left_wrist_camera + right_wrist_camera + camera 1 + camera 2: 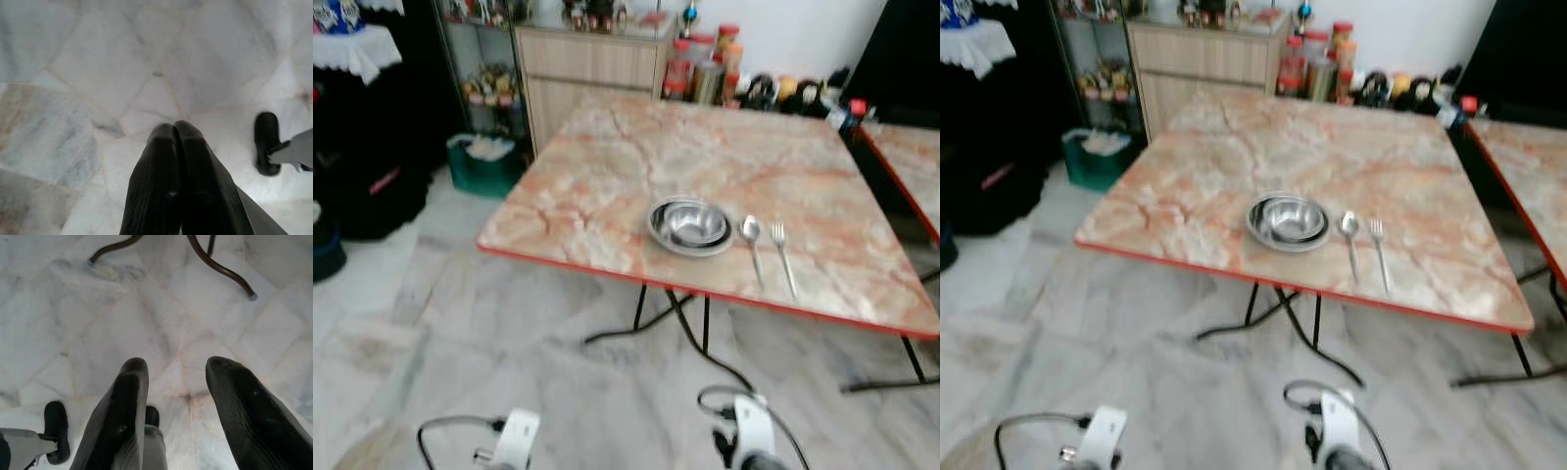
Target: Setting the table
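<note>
A stack of steel bowls (690,225) sits near the front edge of a marble-patterned table (607,176) with a red rim. Just right of the bowls lie a spoon (752,243) and a fork (783,255), side by side with handles toward me. Both arms hang low over the floor, well short of the table. My left gripper (174,131) points down at the marble floor with its fingers pressed together and nothing between them. My right gripper (176,369) also faces the floor, fingers spread apart and empty.
The table's black folding legs (671,318) stand on the marble floor (460,323). A second similar table (911,162) is at the right. A wooden cabinet (587,73), jars and bottles (705,64) line the back wall. A green basket (484,162) sits left of the table.
</note>
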Available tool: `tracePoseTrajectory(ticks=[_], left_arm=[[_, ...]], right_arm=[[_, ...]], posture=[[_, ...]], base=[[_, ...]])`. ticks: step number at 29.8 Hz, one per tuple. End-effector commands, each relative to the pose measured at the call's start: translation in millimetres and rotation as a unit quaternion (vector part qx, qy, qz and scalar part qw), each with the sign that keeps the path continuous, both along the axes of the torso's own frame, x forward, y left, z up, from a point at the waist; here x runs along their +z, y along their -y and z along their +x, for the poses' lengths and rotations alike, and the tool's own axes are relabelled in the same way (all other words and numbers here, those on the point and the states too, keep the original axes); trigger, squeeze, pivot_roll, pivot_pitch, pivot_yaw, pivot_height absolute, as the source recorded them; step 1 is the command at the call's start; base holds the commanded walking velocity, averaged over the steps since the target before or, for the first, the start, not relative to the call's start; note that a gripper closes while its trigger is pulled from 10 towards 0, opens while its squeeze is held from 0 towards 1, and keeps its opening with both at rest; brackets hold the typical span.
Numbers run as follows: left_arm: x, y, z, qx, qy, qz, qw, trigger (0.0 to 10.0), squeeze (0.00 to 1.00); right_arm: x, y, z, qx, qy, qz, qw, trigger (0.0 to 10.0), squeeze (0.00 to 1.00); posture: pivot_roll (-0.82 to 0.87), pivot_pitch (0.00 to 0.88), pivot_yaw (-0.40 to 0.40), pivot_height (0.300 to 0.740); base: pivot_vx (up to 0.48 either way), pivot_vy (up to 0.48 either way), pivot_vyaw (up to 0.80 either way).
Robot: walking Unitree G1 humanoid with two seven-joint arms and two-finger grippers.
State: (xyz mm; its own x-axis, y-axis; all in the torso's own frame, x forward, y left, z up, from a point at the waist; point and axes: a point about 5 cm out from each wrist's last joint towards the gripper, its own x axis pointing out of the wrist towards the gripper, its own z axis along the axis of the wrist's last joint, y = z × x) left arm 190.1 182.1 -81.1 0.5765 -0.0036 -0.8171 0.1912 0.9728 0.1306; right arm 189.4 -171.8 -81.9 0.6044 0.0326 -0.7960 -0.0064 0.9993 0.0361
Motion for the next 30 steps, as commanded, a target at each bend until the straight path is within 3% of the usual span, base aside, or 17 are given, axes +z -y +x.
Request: tracePoseTrajectory(ticks=[1, 30], left_arm=[[-1.3, 4.5, -1.3, 0.000, -0.004, -0.005, 1.000, 10.0, 0.00], [-2.8, 8.2, -3.3, 0.003, -0.010, -0.010, 1.000, 10.0, 0.00]], right_arm=[[1.5, 7.7, 1.5, -0.009, 0.003, -0.008, 1.000, 10.0, 0.00], [2.2, 10.9, 2.0, -0.019, 0.007, -0.008, 1.000, 10.0, 0.00]], posture=[[-0.01, 0.000, -0.043, 0.740], [-0.03, 0.000, -0.042, 0.740]], base=[[0.000, -0.401, 0.00], [0.000, -0.412, -0.08]])
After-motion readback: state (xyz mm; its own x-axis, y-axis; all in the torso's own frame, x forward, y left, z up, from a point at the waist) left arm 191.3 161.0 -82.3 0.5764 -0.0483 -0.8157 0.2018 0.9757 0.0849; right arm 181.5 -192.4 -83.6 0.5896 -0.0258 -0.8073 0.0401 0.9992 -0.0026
